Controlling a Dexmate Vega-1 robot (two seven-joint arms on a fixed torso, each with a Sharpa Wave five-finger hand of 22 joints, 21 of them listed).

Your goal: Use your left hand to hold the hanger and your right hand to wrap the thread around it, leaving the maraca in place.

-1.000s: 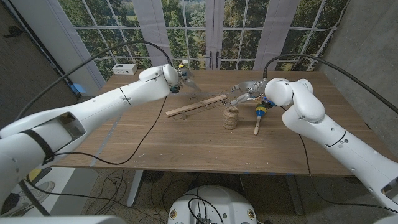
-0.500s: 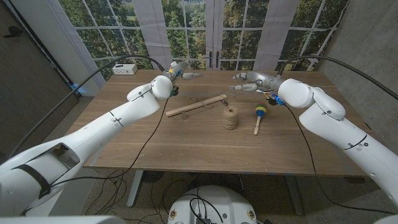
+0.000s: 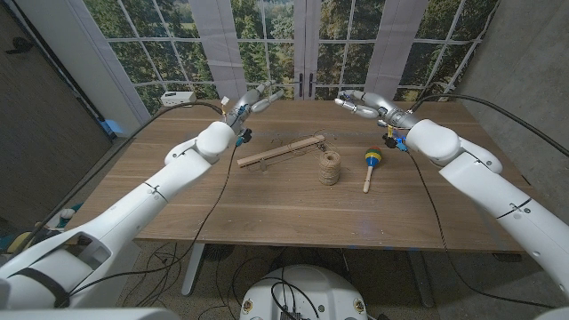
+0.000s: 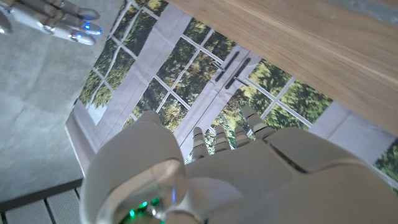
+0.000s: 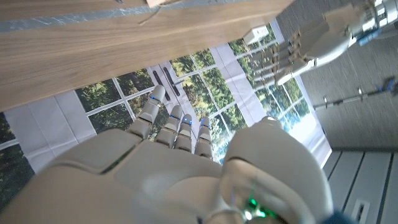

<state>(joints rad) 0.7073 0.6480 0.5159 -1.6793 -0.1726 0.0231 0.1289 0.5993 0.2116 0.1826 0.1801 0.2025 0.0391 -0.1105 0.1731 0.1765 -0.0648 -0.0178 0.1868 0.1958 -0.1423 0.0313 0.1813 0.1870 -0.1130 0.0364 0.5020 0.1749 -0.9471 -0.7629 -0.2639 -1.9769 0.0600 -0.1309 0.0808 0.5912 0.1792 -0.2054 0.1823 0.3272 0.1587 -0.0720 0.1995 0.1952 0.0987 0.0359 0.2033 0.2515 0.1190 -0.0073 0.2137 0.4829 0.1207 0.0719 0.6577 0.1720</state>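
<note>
The wooden hanger (image 3: 283,151) lies slanted on the table (image 3: 267,209) with its wire hook toward the far side. Just to its right stands the twine spool (image 3: 330,167), and the maraca (image 3: 370,164) lies right of that. My left hand (image 3: 258,96) is raised over the far table edge, behind the hanger, fingers stretched out and holding nothing. My right hand (image 3: 360,104) is likewise raised beyond the spool, with fingers extended and nothing in them. In the left wrist view my left hand (image 4: 236,168) points at the windows. The right wrist view shows my right hand (image 5: 155,162).
A white box (image 3: 178,98) sits at the far left corner of the table. Cables run across the table's left part. Windows stand close behind the far edge. The right wrist view shows the left hand (image 5: 317,43) across from it.
Both hands have lifted away from the hanger and the spool and moved toward the far table edge. The hanger, spool and maraca have stayed put.
</note>
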